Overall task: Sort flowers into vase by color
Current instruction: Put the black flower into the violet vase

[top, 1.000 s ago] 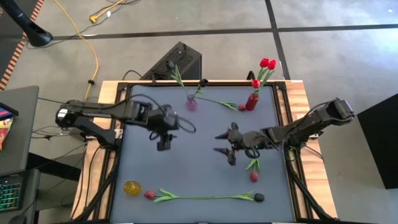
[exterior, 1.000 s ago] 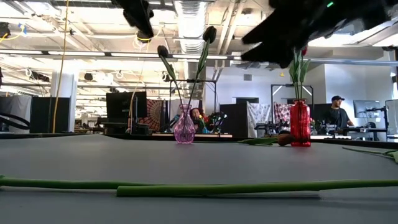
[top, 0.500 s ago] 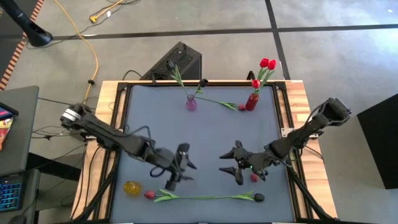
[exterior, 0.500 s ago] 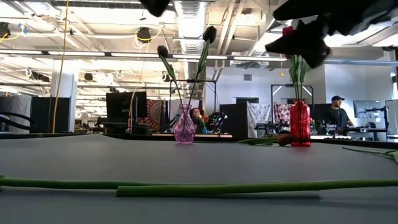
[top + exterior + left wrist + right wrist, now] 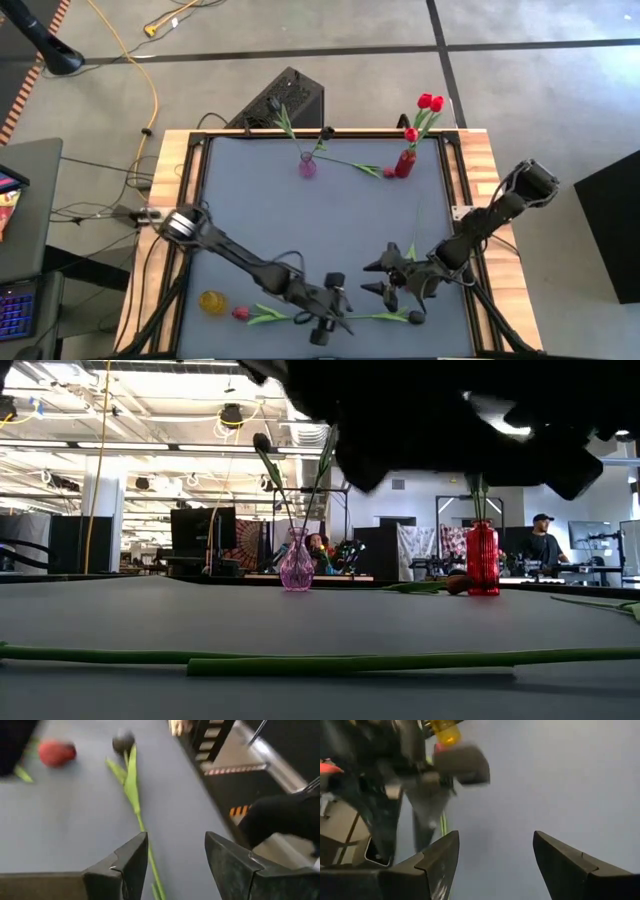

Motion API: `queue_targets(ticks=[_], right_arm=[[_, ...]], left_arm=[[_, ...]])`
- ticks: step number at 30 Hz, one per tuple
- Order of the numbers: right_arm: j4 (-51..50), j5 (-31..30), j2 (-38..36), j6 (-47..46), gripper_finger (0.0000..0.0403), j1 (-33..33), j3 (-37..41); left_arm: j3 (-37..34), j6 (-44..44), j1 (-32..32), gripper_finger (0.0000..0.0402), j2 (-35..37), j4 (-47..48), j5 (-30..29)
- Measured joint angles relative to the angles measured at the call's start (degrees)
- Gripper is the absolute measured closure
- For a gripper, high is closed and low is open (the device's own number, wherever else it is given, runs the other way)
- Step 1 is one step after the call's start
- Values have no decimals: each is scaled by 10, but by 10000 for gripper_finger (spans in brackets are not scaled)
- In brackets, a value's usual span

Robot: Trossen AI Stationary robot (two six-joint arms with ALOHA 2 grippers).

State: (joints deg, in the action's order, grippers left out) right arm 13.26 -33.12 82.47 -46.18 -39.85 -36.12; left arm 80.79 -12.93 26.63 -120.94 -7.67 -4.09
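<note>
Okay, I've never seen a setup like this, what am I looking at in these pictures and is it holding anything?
It is a robot with two dark arms at a table. One picture looks straight down, one looks level across the tabletop, and two come from cameras on the wrists. The left end effector and the right end effector are both open, low near the front edge, holding nothing. Two tulips lie along the front, with a yellow vase beside them. At the back stand a pink vase with two dark tulips and a red vase with red ones.

Purple vase [image 5: 297, 570] and red vase [image 5: 482, 558] beyond green stems [image 5: 330, 660].
</note>
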Motion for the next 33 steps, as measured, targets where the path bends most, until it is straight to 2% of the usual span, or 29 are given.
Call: queue_targets(ticks=[6, 10, 16, 20, 26, 33], right_arm=[[-57, -7, -15, -19, 121, -8, -1], [-74, -5, -25, -36, 121, -16, -1], [-71, -4, -28, -39, 121, -34, 0], [-72, -3, -28, -40, 121, -36, 0], [-72, -3, -28, -35, 121, -33, 0], [-80, -13, -34, -2, 121, -14, 0]], left_arm=[[129, -5, 2, 217, -111, 78, -19], [192, -19, 1, 217, -166, 124, -40], [209, -28, 0, 223, -177, 145, -46], [208, -28, 0, 268, -170, 161, -58], [208, -21, -3, 387, -167, 186, -103], [205, 53, -6, 399, -136, 209, -162]])
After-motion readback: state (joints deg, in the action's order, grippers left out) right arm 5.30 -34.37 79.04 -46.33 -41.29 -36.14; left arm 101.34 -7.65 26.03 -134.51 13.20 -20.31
